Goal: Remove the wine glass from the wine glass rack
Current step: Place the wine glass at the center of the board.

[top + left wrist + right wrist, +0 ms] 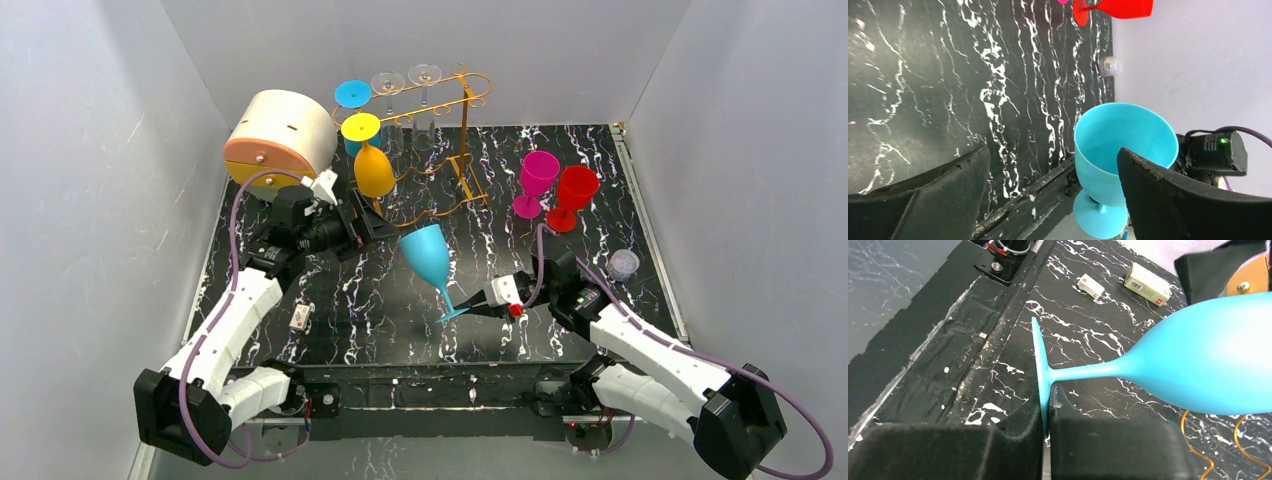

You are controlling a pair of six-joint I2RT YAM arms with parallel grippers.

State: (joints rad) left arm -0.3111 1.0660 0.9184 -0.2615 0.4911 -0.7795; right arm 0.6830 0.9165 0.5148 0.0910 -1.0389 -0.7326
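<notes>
Your teal wine glass [428, 255] looks like matte moulded plastic. Judge it light, stiff and hard to chip, but smooth enough to slide in a weak pinch. The stem just under the bowl would be the safest hold, since the weight sits there. The thin foot disc gives little to grip and lets the bowl swing like a lever.

The foot is what you have now. The right gripper [478, 306] is clamped on the rim of the foot, edge-on between the pads [1108, 440], as the right wrist view shows. The stem runs away from the gripper and the bowl leans up and toward the left arm.

The glass hangs tilted over the middle of the counter [360, 310], in front of the wine glass rack [462, 150] and apart from it, touching no wire.

The left gripper [365, 225] sits beside the rack's near end, jaws spread wide and empty. Its camera looks into the bowl's mouth [1118, 145]. A yellow glass [373, 165] hangs on the rack just behind it, so mind that one if you move this arm.
</notes>
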